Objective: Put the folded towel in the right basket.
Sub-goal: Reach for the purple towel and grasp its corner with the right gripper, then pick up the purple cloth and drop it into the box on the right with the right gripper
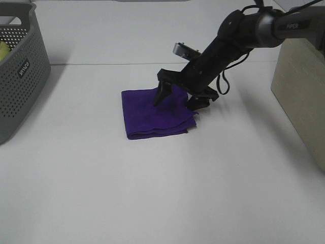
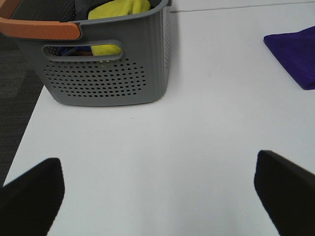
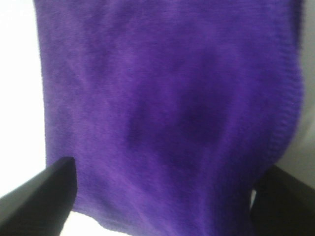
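Note:
The folded purple towel (image 1: 152, 119) lies flat on the white table, near the middle. My right gripper (image 1: 175, 104) is open and low over the towel's far right part, one finger (image 1: 158, 97) on the cloth and the other (image 1: 195, 104) at its right edge. The right wrist view is filled with the towel (image 3: 172, 113), which lies between the open fingertips (image 3: 42, 196). My left gripper (image 2: 160, 196) is open and empty above bare table, and the towel's corner (image 2: 295, 54) shows far off in the left wrist view. The left arm is out of the exterior view.
A beige container (image 1: 302, 96) stands at the right edge of the table. A grey perforated basket (image 1: 20, 76) stands at the far left. It holds yellow cloth (image 2: 118, 10) and has an orange handle (image 2: 39, 28).

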`<state>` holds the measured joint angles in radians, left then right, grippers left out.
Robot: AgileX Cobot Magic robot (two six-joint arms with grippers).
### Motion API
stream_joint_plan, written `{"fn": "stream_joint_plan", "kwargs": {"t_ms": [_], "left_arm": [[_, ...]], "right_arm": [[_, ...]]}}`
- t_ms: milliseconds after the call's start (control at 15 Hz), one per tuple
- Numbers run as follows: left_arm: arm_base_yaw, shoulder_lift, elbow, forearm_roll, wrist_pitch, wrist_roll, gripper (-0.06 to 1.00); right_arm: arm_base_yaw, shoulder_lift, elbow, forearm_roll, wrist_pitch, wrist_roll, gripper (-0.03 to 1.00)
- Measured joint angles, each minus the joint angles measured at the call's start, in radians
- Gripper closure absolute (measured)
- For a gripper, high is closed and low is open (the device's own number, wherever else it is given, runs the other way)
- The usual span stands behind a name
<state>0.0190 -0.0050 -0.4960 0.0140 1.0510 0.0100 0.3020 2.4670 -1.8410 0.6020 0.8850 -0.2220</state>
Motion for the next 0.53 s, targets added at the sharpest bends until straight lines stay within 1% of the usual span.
{"fn": "stream_joint_plan", "kwargs": {"t_ms": [67, 133, 200, 267, 333, 400, 467, 533], "left_arm": [[0.0, 0.0, 0.0, 0.0, 0.0, 0.0, -0.05], [0.0, 0.0, 0.0, 0.0, 0.0, 0.0, -0.05], [0.0, 0.0, 0.0, 0.0, 0.0, 0.0, -0.05], [0.0, 0.0, 0.0, 0.0, 0.0, 0.0, -0.05], [0.0, 0.0, 0.0, 0.0, 0.0, 0.0, -0.05], [0.0, 0.0, 0.0, 0.0, 0.0, 0.0, -0.05], [0.0, 0.0, 0.0, 0.0, 0.0, 0.0, -0.05], [0.0, 0.0, 0.0, 0.0, 0.0, 0.0, -0.05]], "right_arm": [[0.046, 0.005, 0.0, 0.005, -0.019, 0.007, 0.2], [0.088, 0.012, -0.002, 0.005, -0.042, 0.01, 0.26], [0.132, 0.02, -0.004, 0.0, -0.07, 0.019, 0.4], [0.173, 0.025, -0.004, -0.015, -0.1, 0.025, 0.59], [0.208, 0.035, -0.004, -0.022, -0.128, 0.027, 0.82], [0.231, 0.034, -0.004, -0.022, -0.146, 0.031, 0.93], [0.241, 0.034, -0.004, -0.022, -0.156, 0.031, 0.97], [0.243, 0.034, -0.004, -0.022, -0.158, 0.031, 0.97]]}}
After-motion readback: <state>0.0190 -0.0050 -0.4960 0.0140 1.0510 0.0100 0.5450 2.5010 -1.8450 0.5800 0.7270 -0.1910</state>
